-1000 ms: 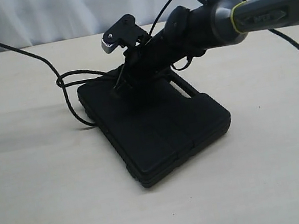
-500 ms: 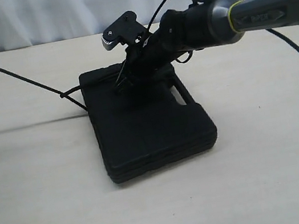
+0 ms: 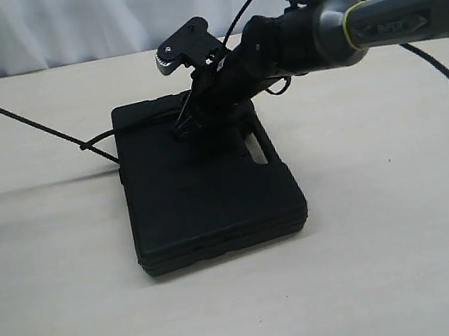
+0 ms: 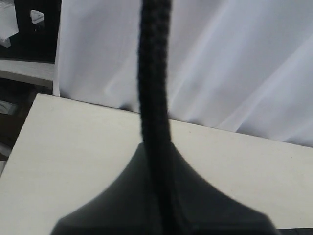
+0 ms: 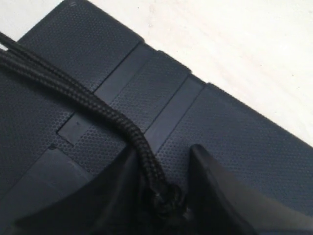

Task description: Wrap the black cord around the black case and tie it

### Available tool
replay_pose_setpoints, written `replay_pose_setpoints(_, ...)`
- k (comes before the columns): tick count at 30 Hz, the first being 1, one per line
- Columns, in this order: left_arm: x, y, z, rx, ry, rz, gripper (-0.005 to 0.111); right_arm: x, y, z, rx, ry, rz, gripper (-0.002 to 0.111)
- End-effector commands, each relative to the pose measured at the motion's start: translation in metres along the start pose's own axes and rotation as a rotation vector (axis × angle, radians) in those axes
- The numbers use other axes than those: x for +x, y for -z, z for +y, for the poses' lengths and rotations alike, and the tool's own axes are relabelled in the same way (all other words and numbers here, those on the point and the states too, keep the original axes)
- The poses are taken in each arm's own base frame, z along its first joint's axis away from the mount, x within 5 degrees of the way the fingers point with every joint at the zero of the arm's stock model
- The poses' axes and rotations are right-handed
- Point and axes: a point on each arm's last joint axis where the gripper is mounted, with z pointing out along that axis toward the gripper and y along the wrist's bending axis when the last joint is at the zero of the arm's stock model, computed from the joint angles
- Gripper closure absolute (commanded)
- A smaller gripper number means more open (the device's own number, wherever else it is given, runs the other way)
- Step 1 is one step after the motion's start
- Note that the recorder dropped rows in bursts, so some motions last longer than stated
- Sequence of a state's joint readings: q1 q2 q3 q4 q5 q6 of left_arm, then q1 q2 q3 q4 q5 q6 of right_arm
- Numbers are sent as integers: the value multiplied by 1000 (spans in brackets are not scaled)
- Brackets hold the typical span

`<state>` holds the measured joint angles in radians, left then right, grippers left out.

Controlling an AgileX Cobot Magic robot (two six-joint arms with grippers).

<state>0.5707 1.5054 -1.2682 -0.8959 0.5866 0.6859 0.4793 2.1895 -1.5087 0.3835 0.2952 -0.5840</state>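
Just a flat, pebbled black case under braided black cord

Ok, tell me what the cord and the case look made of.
The black cord looks like braided textile fibre, maybe nylon: woven strand pattern, matte. The black case looks like moulded hard plastic: fine stippled matte surface, ribbed panels.

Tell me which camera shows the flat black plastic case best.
The exterior view: nearly the whole flat rectangular black moulded-plastic case lies in frame, slot handle included. The right wrist view gives only a close patch of its textured, ribbed lid. The left wrist view shows mainly a black braided cord.
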Motion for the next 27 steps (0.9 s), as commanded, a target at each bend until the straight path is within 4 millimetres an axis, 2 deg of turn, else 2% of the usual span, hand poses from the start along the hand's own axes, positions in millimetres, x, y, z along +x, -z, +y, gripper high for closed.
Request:
replay_pose_setpoints(1,-17,13,5,-60,25,-126,90,27,-13,-1,-39,13,134,65)
replay_pose_setpoints(3,-16,13,5,-59,0,-124,72,23,-10,-2,-26,-19,112,62)
replay_pose_setpoints(5,-17,15,4,-56,0,-129,45,17,-6,-2,-11,-23,78,57)
replay_pose_setpoints(9,-21,24,-4,-21,8,-157,3,2,12,-3,-3,-28,27,46)
replay_pose_setpoints(10,-23,27,-7,-2,-1,-170,2,-1,16,-3,-1,-27,16,43)
replay_pose_setpoints(14,-31,47,-45,69,-155,-261,2,-19,46,-3,-4,-15,-24,40)
replay_pose_setpoints(16,-34,69,-75,43,-353,-338,2,-34,75,-3,-4,-36,-72,40)
replay_pose_setpoints(17,-34,82,-90,59,-396,-369,2,-38,90,-2,-12,-24,-71,40)
replay_pose_setpoints(18,-27,84,-106,101,-450,-336,4,-39,101,-6,-19,-29,-56,42)
replay_pose_setpoints(19,-20,81,-115,118,-486,-286,18,-35,106,-12,-32,-54,-22,57)
replay_pose_setpoints(20,-7,77,-121,84,-530,-167,65,-21,111,-28,-58,-108,78,102)
replay_pose_setpoints(22,3,73,-118,32,-567,-52,103,-9,118,-45,-71,-184,151,103)
replay_pose_setpoints(24,19,70,-105,-63,-552,146,107,27,139,-79,-58,-352,264,103)
replay_pose_setpoints(25,22,70,-100,-103,-530,191,107,38,148,-86,-43,-391,275,103)
replay_pose_setpoints(26,29,71,-91,-150,-497,268,107,55,169,-95,10,-462,253,104)
replay_pose_setpoints(27,35,71,-86,-156,-480,315,107,64,182,-98,45,-497,230,104)
